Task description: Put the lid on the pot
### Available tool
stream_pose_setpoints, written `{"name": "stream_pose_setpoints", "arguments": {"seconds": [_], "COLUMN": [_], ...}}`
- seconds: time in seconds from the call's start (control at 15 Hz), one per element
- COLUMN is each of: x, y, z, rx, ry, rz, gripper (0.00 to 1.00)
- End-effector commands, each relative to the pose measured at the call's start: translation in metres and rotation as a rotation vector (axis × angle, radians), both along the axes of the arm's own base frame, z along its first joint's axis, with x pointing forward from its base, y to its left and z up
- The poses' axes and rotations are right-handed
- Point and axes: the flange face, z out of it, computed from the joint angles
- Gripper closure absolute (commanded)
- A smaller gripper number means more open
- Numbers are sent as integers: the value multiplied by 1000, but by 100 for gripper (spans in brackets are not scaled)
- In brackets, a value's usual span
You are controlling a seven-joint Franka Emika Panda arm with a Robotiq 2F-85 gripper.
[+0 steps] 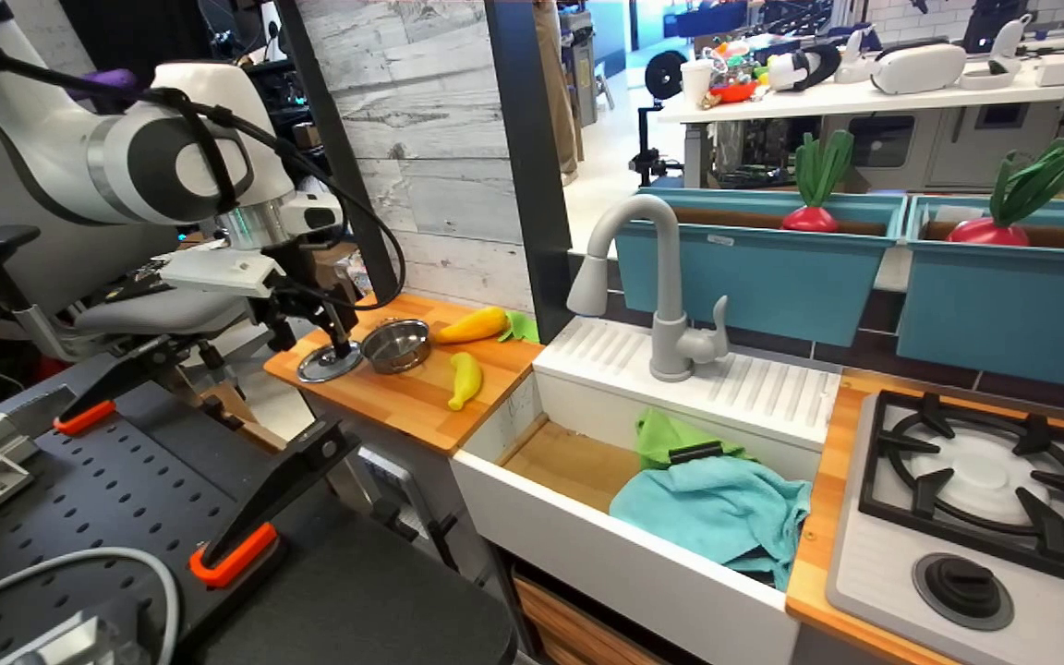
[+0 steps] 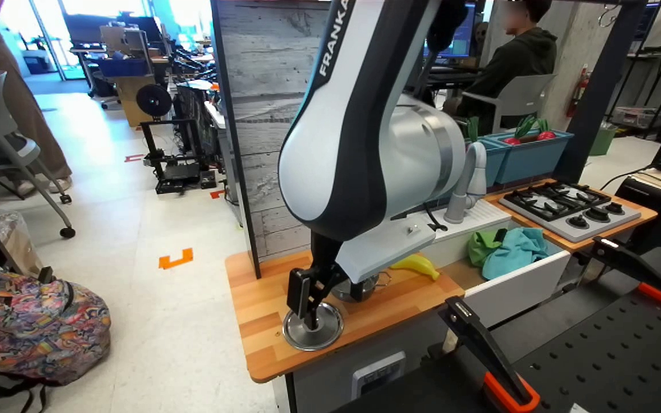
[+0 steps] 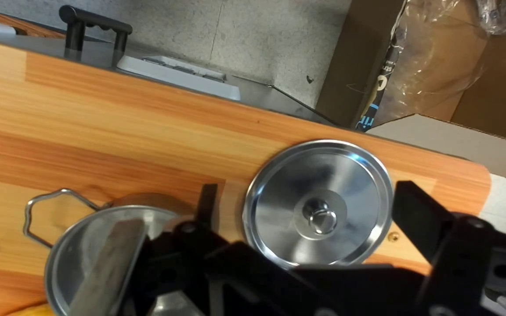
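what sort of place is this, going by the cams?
Probably a robotics lab with a mock-up kitchen corner rather than a home: the sink and stovetop share the room with what look like a VR headset and a 3D printer.

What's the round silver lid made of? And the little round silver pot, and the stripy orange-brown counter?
Round silver lid: seems polished metal, maybe steel, with mirror glints. Little round silver pot: similar metal, by its gleaming rim. Stripy orange-brown counter: looks like smooth wood from its grain, but might be a print.
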Motion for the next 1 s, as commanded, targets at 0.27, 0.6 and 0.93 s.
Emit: {"name": "stream_pose_setpoints", "arguments": {"seconds": [0.27, 0.6, 0.93], "x": [13, 16, 22], "y": [23, 30, 30], "z": [-29, -38, -36], "rx": [-15, -29, -35], "ry": [2, 2, 10], "rz": [46, 68, 67], "gripper": [0, 33, 82]}}
